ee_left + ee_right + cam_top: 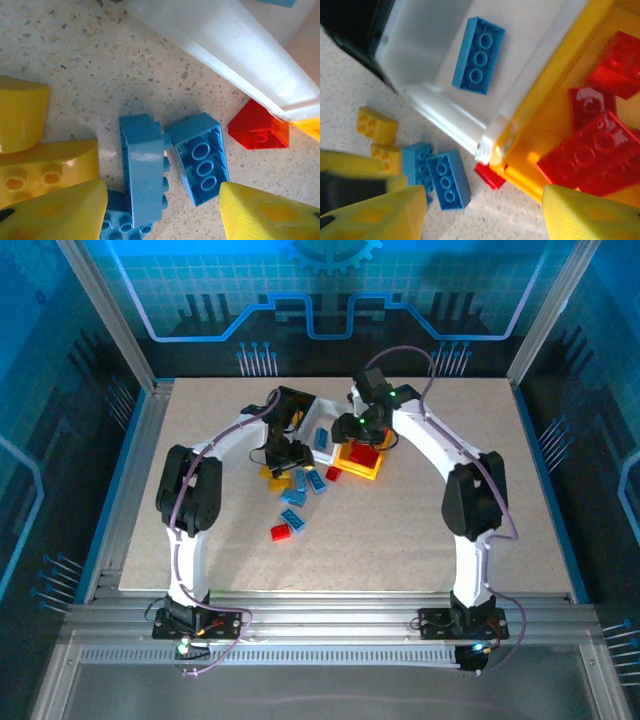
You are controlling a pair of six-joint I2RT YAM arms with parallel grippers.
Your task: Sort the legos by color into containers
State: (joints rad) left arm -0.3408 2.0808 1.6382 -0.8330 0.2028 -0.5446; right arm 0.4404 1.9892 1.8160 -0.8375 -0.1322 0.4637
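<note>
Left gripper (162, 215) is low over the table, yellow fingers (55, 210) spread at the bottom corners of its wrist view, nothing pinched. In the gap sits a blue brick on its side (142, 175), leaning against a flat blue brick (197, 165) with three round tubes showing. The flat one's corner comes very close to the finger at lower right; I cannot tell whether they touch. A third blue brick (117, 222) pokes out beneath. It's tight here: two yellow bricks (45, 170) crowd the left edge, and the white bin (240, 45) has its wall cutting across the upper right. A red brick (260, 131) is tucked just below that wall.

Over to the right gripper (482, 215): jaws apart, empty, hanging above the near corner where the white bin meets the yellow bin (555, 85). One blue lego (479, 55) lies in the white bin. The red legos (600, 155) are piled in the yellow one, at the right of the frame. The black bin (350, 30) edges in at upper left.

From above, the loose legos (297, 495) cluster just below the bins, with a red and blue pair (288, 526) lying a little lower. The table (450, 550) is bare at lower centre and down both sides.
</note>
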